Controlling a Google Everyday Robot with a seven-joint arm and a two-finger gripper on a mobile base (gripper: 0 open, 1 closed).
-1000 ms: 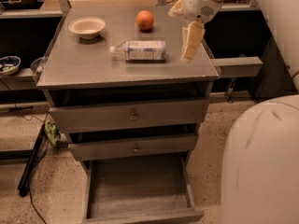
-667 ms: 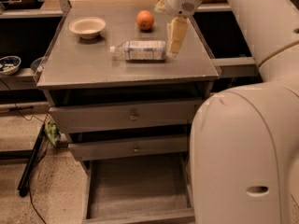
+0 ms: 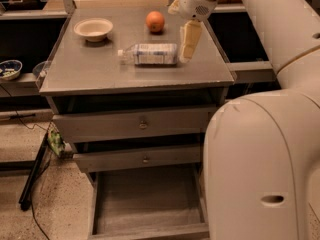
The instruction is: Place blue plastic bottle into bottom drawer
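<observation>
Dim warm light; bright gripper (image 3: 187, 54) over cabinet top (image 3: 90, 69)

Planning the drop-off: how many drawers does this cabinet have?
3: a top drawer under the tabletop, a middle drawer below it, and the bottom drawer pulled out, lowest. None seem hidden. The gripper hangs by the blue plastic bottle's base end on top.

The arm (image 3: 260, 164) is cased in smooth, glossy off-white shells with rounded, bulbous forms; the nearest segment carries a small dark oval recess. The farther link (image 3: 285, 29) shows two similar dark holes. A rounded wrist housing (image 3: 197, 1) bears a patch of fine dots. Below it the cream-yellow gripper (image 3: 187, 54) hangs over the right part of the grey surface (image 3: 90, 69).
</observation>
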